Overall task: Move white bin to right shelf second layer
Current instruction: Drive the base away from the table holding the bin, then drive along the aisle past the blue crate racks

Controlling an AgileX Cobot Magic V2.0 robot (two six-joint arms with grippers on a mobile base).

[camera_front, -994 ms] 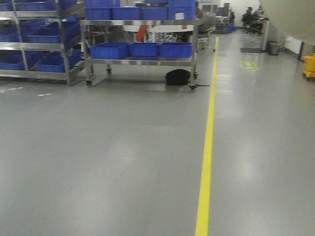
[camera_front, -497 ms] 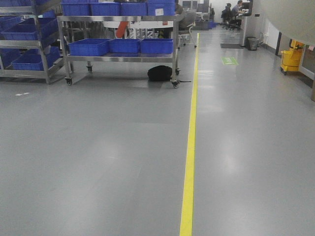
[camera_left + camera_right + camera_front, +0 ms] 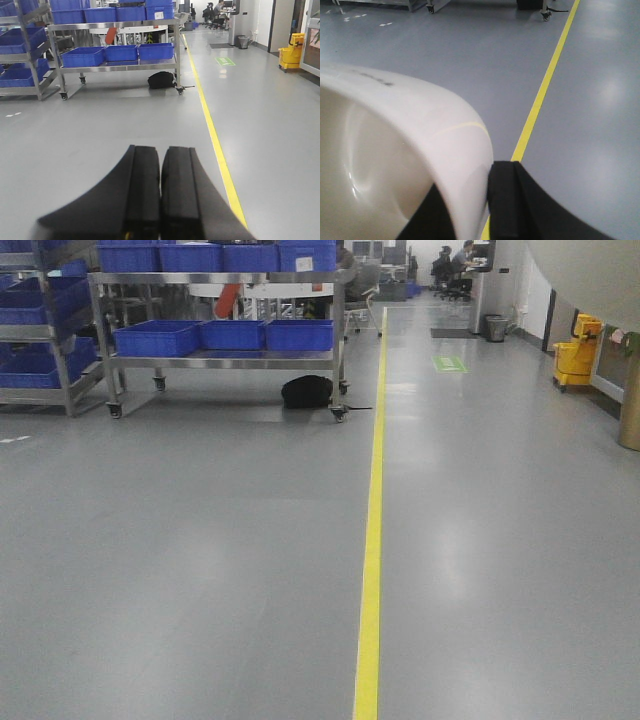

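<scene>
Step in hand, as I judge it: transit. The white bin (image 3: 420,150) is off the floor and carried, and the base is on open floor with no drop-off point reached.

Right tool (image 3: 468,192) – closed down on the bin's wall at the rim, one finger inside the tub and one outside, with the wall pinched between them. From the right wrist view the bin sits directly against the tool and spreads away from it, its hollow interior facing the camera. In the front view only a curved cream edge of it (image 3: 590,280) shows, high up and well to the right of the yellow floor line (image 3: 372,540).

Left tool (image 3: 161,150) – fingers pressed together with nothing between them, held over bare floor just left of the yellow floor line.

The right shelf second layer cannot be picked out in any view. The two racks (image 3: 220,360) visible stand left of the yellow floor line at its far end and carry blue crates (image 3: 225,335). No roller lanes can be made out on them.

Next move calls for:
- you bring the base round until the target shelf faces the arms;
- you hold the pinch firm, since a grip on one side of the rim may let the tub swing;
- you raise the bin above the front rail, then set it base-down on that level before you open the tool.
</scene>
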